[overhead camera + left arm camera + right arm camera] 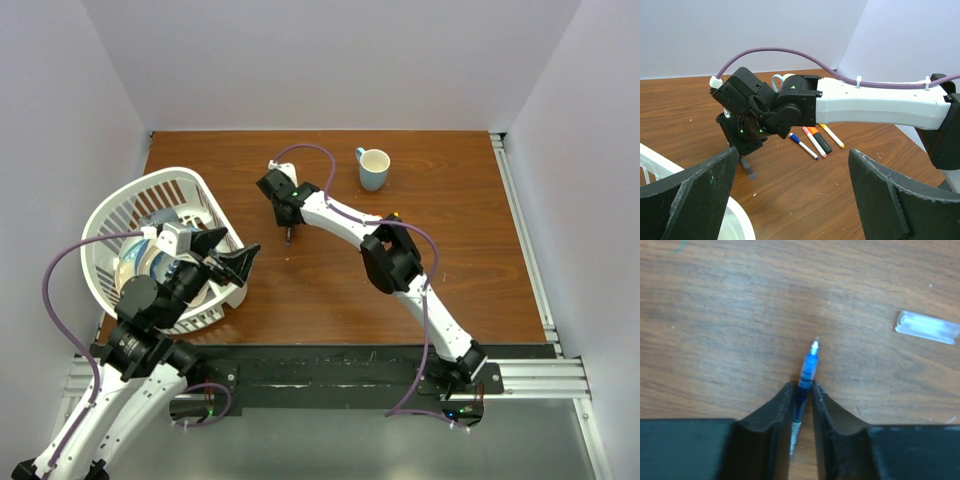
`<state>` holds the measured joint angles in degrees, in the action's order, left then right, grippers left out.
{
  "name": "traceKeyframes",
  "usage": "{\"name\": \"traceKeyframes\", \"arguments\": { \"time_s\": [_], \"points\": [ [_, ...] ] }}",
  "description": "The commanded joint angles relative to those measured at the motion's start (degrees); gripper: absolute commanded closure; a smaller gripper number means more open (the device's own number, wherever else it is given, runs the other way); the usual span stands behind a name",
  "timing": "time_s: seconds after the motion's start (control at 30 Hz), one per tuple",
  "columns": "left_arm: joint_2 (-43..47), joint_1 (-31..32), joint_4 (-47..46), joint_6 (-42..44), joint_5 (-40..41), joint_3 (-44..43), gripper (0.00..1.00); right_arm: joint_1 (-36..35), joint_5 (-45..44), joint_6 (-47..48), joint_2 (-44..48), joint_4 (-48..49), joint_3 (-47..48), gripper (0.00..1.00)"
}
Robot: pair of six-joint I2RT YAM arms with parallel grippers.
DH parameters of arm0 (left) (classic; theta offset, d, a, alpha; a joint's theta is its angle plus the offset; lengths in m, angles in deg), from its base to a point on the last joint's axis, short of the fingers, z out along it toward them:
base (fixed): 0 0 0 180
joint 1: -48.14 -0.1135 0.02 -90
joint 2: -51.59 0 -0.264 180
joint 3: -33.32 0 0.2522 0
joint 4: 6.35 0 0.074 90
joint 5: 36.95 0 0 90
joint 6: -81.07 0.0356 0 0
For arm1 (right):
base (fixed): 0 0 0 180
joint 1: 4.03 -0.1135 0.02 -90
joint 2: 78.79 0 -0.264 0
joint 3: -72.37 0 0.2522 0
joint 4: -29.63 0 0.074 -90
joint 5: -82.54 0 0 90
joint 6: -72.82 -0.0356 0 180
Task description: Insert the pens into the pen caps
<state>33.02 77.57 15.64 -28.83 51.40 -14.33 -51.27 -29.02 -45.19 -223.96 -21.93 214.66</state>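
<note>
The mug point(373, 168) stands at the far middle of the worktop point(480, 260). Left of the mug and nearer, the right gripper point(290, 237) is closing on a pen point(807, 371) between its fingers point(777, 410), with a cap point(927, 327) on the worktop close by. A row of pens point(815, 142) lies before the mug, under the right arm. The basket point(110, 215) sits far left of the mug, and the left gripper point(230, 255) is at the side of it facing the mug.

Table point(460, 270): basket point(150, 181), mug point(373, 168), pens point(814, 142), cap point(927, 327)

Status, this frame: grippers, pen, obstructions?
Left gripper open, empty. Right gripper closing on blue pen, tip bare. Clear cap lies apart, nothing between.
</note>
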Motion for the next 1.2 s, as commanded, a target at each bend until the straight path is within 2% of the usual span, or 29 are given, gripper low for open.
{"name": "traceKeyframes", "arguments": {
  "time_s": [0.0, 0.07, 0.13, 0.3, 0.4, 0.6, 0.8, 0.93, 1.03, 1.17],
  "points": [
    [0.5, 0.0, -2.3, 1.1, 0.4, 0.2, 0.05, -0.1, -4.1, 1.0, 1.4, -4.7, -2.9, 0.86],
    [-0.2, 0.0, -1.4, 0.6, 1.4, 0.1, 0.06, 0.6, -1.6, 1.2, 2.9, -2.6, -6.0, 0.96],
    [-1.7, 0.0, -0.2, 0.2, -0.1, -0.9, 0.08, 1.4, 2.0, 0.8, 6.2, -0.2, -12.3, 1.0],
    [-6.5, 0.0, 4.0, -0.7, -6.9, -4.8, 0.1, 3.6, 5.6, 1.7, 18.0, 14.7, -34.3, 1.0],
    [-11.0, 0.0, 5.8, -0.1, -8.8, -6.4, 0.1, 4.1, 7.6, 1.7, 26.1, 21.0, -43.0, 1.0],
    [-18.6, 0.0, 4.4, -3.3, -13.5, -8.6, 0.11, 4.4, 12.9, -2.4, 41.0, 28.7, -53.2, 1.0],
    [-27.2, 0.0, 3.2, -7.5, -14.3, -8.6, 0.14, 4.4, 17.2, -8.4, 55.8, 37.6, -63.3, 1.0],
    [-29.9, 0.0, -0.2, -8.9, -17.8, -8.2, 0.15, 4.4, 20.3, -11.9, 64.1, 45.6, -70.3, 1.0],
    [-30.9, 0.0, -9.6, -12.3, -21.6, -6.5, 0.16, 4.4, 23.1, -17.6, 68.5, 56.9, -76.8, 1.0],
    [-32.8, 0.0, -17.3, -18.1, -25.2, -4.3, 0.24, 3.9, 26.1, -25.7, 70.7, 66.8, -82.8, 1.0]
  ]
}}
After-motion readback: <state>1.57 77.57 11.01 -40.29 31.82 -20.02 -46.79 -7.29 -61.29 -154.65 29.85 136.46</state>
